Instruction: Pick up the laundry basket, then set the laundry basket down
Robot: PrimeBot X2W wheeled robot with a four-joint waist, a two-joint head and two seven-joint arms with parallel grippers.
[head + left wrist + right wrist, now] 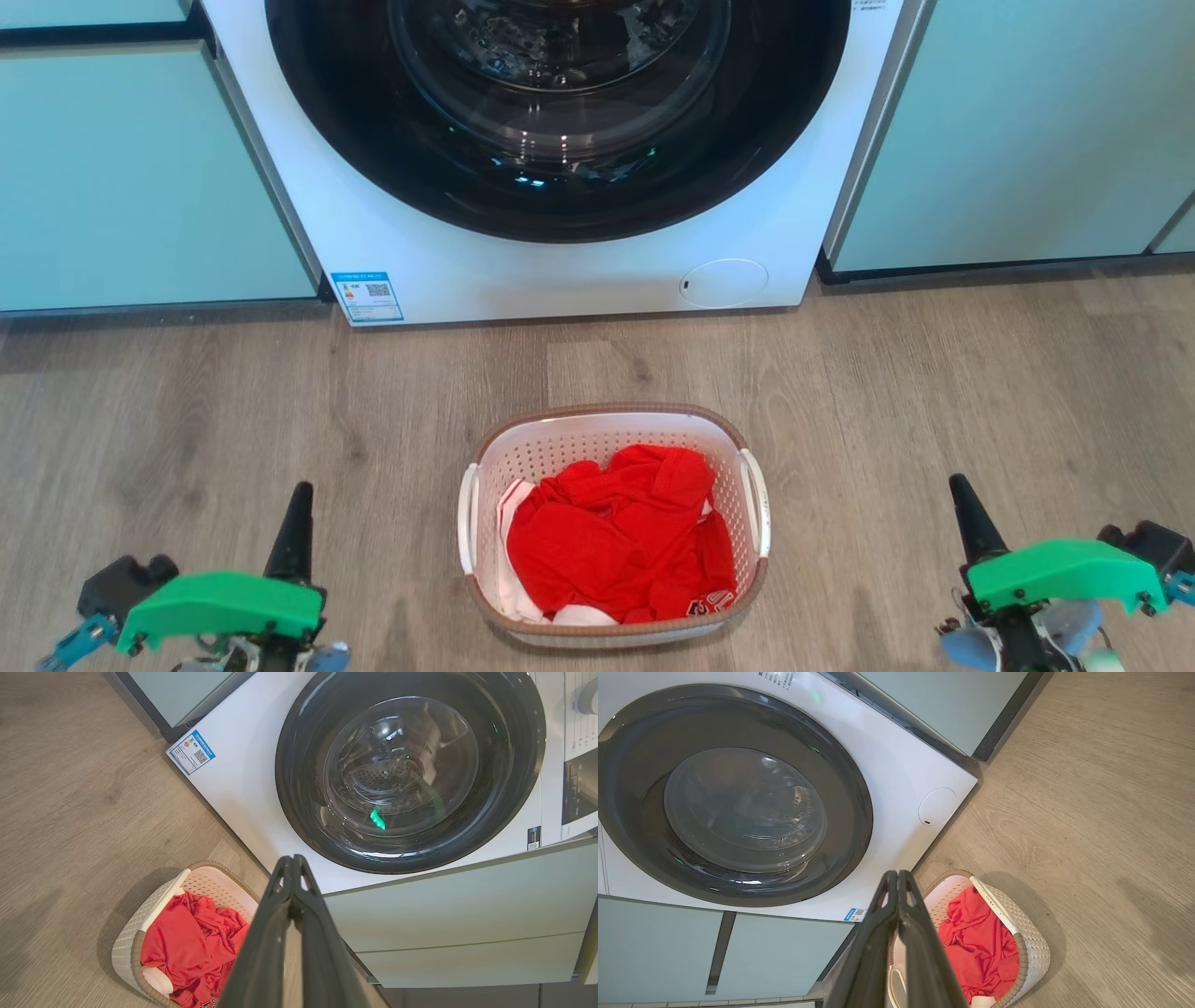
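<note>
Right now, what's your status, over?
Left hand shut, right hand shut, both empty. Laundry basket on floor between them, untouched. Washer behind, not blocking.

Bare wooden floor lies open at 9 o'clock and 3 o'clock of the laundry basket. Nothing stands between its left handle and the left gripper at 8 o'clock, or between its right handle and the right gripper at 4 o'clock. Both grippers are well apart from the basket, fingers pressed together. At 12 o'clock the washing machine stands near the rim, leaving a strip of floor between. Pale green cabinets flank it at 10 and 2 o'clock. A red garment fills most of the basket's inside, below the rim.
</note>
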